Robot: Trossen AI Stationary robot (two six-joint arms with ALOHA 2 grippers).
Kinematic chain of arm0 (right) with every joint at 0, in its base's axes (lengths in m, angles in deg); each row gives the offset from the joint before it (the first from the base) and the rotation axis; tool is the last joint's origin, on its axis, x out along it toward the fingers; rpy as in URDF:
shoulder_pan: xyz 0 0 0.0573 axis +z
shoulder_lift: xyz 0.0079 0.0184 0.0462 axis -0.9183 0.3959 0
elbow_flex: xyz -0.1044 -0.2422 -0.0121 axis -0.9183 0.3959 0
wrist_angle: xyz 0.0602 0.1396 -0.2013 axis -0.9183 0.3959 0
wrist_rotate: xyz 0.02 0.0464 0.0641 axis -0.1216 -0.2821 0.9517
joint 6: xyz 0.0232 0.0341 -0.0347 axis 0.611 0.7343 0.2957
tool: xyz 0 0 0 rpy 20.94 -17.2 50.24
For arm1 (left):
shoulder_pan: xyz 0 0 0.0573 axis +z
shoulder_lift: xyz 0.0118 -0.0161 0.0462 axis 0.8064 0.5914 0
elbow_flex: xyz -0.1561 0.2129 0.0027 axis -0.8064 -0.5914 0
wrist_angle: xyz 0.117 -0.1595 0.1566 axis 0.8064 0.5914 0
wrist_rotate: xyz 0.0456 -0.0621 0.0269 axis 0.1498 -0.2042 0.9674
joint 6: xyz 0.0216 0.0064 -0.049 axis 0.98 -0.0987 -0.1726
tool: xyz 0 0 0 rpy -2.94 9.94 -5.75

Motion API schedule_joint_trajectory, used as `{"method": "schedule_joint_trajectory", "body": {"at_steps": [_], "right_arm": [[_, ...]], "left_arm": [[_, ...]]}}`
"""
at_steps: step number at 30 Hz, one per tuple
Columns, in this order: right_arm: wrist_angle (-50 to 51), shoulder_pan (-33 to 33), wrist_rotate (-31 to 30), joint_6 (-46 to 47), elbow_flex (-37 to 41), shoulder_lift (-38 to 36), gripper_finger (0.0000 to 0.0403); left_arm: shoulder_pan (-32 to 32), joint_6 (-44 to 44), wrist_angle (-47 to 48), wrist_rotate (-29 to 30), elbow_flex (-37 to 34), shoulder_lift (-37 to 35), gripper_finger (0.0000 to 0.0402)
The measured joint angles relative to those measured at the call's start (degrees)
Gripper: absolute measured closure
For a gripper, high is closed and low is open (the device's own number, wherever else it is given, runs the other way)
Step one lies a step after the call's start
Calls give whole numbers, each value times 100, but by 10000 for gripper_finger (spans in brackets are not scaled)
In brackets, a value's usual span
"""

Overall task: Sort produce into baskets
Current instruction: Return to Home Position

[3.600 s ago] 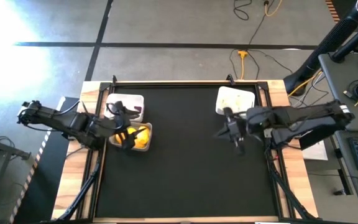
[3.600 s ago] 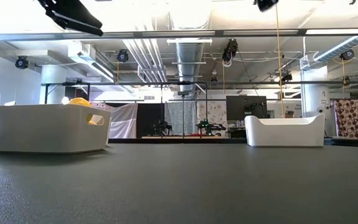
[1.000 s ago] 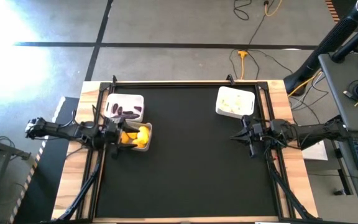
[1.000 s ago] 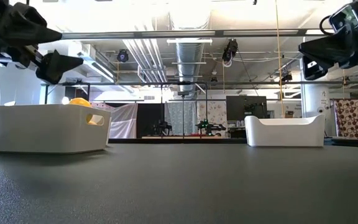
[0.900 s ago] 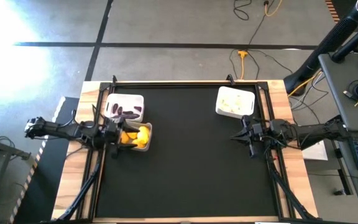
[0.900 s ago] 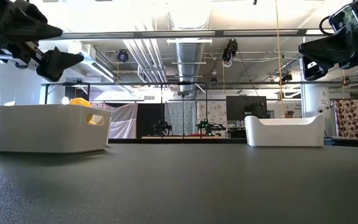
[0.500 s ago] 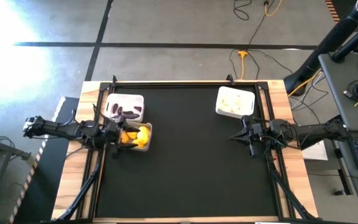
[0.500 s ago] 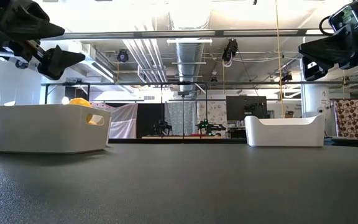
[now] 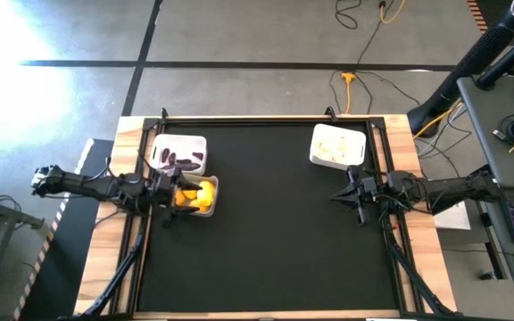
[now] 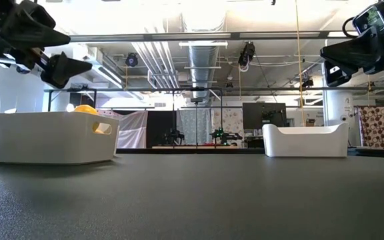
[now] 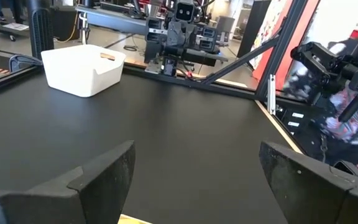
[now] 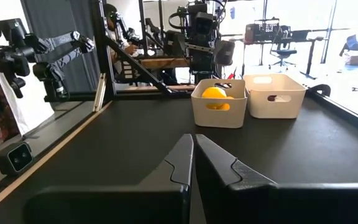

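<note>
Right wrist view: the right gripper (image 12: 194, 142) hangs above the black mat (image 12: 135, 134), its two dark fingers closed flat against each other. Across the mat stands the lemon basket (image 12: 219, 112), with lemons (image 12: 214, 93) rising above its rim. Just beside it is the purple-piece basket (image 12: 274, 99), where something dark shows through the handle slot. The left arm (image 12: 201, 28) faces in from behind both baskets. From the other side of the table, the left gripper (image 11: 196, 155) is spread wide, with mat and a sliver of yellow lemon showing between its fingers. Far beyond them sits the garlic basket (image 11: 82, 71), off to one side. From above, the left gripper is at the mat's left edge, over the outer end of the lemon basket. On that basket's far side, dark purple pieces (image 9: 178, 160) lie in their own basket. The right gripper is near the mat's right edge, on the near side of the garlic basket and apart from it, and white bulbs (image 9: 335, 147) lie inside that basket. At table height, both grippers are raised above the basket rims, and the mat between the two sides is bare.
</note>
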Motion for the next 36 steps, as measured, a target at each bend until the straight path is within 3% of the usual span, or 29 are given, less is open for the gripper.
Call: {"method": "schedule_joint_trajectory", "body": {"at_steps": [36], "right_arm": [[1,0,0,0,0,0,394]], "left_arm": [[0,0,-2,0,-4,444,75]]}}
